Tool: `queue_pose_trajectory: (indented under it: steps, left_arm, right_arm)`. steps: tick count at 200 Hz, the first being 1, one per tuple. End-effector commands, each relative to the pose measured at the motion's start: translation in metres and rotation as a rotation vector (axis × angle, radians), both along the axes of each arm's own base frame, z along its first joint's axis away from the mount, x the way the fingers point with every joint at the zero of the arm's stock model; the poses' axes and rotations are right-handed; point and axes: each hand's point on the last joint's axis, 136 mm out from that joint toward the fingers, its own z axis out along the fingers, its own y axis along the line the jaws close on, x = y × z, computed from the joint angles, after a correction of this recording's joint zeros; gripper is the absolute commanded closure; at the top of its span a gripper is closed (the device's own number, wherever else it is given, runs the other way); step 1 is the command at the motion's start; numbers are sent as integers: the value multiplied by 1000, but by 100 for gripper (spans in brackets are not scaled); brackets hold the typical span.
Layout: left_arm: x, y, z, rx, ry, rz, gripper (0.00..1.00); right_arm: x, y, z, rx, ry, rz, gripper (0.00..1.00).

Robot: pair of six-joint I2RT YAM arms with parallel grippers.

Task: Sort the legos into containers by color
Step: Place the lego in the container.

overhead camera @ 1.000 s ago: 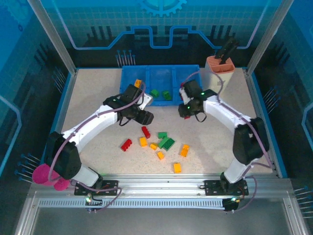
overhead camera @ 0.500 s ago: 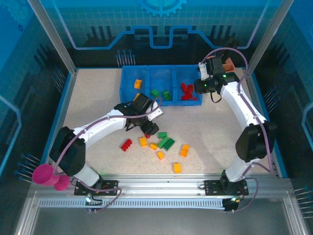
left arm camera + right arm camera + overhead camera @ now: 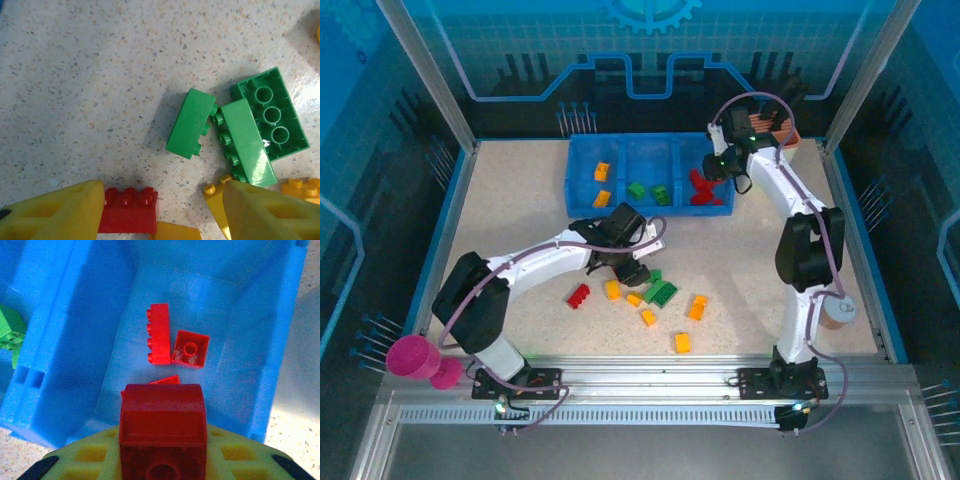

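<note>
Right wrist: lego (image 3: 162, 425) between tray walls (image 3: 278, 340)

**Open flanks, crowded middle**

The table (image 3: 510, 190) lay bare left of the blue tray (image 3: 670, 210) and down its right side as far as a tan cylinder (image 3: 837, 312). Mid-table, the left gripper (image 3: 162, 200) stood with jaws apart around a red brick (image 3: 127, 217). Orange bricks (image 3: 219, 194) crowded its right finger, and three green bricks (image 3: 247, 142) sat packed together just beyond. Over the tray's right compartment (image 3: 235, 340), the right gripper (image 3: 162, 455), clamped on a red block (image 3: 162, 420), had bare floor beside three red pieces (image 3: 159, 334). A peach holder (image 3: 782, 137) stood close behind.
</note>
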Motion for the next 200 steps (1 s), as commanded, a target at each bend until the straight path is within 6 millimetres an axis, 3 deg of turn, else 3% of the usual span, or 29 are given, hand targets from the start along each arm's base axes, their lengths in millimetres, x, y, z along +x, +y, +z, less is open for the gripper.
queue_pose_trajectory:
  steps: [1,55,106,200]
  left_arm:
    - [-5,-2,-8,20,-9,-50,35]
    - [-8,-10,-17,18,-3,-88,36]
    - [-8,-12,-32,74,-19,-127,36]
    - [-1,-17,-43,108,-52,-129,37]
  right_arm:
    - [4,-2,-6,-18,18,14,65]
    - [4,0,-29,-17,63,15,63]
    - [6,-3,-41,-41,79,26,61]
    - [6,-6,-66,-57,128,33,56]
